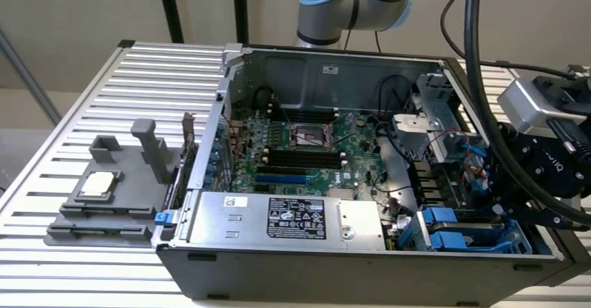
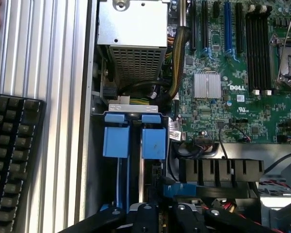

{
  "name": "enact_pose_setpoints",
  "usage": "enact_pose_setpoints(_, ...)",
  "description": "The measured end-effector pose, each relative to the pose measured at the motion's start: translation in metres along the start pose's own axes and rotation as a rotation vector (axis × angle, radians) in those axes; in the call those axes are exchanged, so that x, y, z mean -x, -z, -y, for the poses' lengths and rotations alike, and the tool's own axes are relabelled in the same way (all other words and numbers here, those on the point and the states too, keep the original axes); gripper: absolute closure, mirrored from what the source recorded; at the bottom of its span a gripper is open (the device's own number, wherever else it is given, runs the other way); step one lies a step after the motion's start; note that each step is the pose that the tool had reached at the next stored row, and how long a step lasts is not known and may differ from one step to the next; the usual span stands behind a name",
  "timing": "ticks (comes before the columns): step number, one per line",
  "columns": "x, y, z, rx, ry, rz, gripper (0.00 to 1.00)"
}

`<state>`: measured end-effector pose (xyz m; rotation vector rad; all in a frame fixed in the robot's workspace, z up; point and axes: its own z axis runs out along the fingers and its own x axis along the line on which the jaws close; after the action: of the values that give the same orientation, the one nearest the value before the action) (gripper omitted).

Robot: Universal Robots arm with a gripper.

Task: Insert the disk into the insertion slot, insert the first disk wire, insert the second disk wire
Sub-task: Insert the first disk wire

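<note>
You have the open case (image 1: 369, 273) on the slatted desk (image 1: 120, 100); the arm (image 1: 356, 3) stands behind its back wall at the top of the exterior view. The gripper (image 1: 528, 207) hangs at the exterior view's right edge, over the case's lower right corner; it is nearly closed, but you cannot tell from either view whether it holds anything. The slot (image 1: 436, 219) lies in that same lower right corner, just beside the gripper. In the wrist view the gripper (image 2: 161, 216) looks along the slot (image 2: 117, 136), whose two blue clips (image 2: 153, 138) sit side by side, with blue rails (image 2: 123, 184) running from them toward it. You cannot pick out the disk for certain; a blue piece (image 2: 178, 189) sits close by the gripper, and whether it belongs to the disk is unclear. The power supply (image 1: 286, 218) lies along the case's front, to the exterior view's left of the slot; the motherboard (image 1: 305, 145) is behind it. A grey stand (image 1: 111, 197) with a chip (image 1: 97, 185) rests on the desk at the exterior view's left; a keyboard (image 2: 12, 160) lies on the desk beside the case.
</note>
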<state>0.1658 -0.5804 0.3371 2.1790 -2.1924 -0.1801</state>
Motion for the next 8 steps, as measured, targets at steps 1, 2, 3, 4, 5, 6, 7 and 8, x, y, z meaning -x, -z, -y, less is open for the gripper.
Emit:
enact_pose_setpoints(1,0.0000,-0.0005,0.0000,0.0000,0.000,-0.0003,0.83)
enact_pose_setpoints(2,-0.0001,-0.0010,0.0001,0.0000,0.000,-0.0009,0.83)
enact_pose_setpoints(3,-0.0001,-0.0014,0.0001,0.0000,0.000,-0.0015,0.83)
enact_pose_setpoints(4,-0.0001,-0.0018,0.0002,0.0000,0.000,-0.0020,0.83)
enact_pose_setpoints(5,-0.0001,-0.0020,0.0002,0.0000,0.000,-0.0025,0.83)
enact_pose_setpoints(6,-0.0001,-0.0022,0.0002,-0.0001,0.000,-0.0031,0.83)
enact_pose_setpoints(7,-0.0001,-0.0024,0.0002,-0.0001,0.000,-0.0037,0.83)
enact_pose_setpoints(8,-0.0001,-0.0027,0.0003,-0.0001,0.000,-0.0041,0.83)
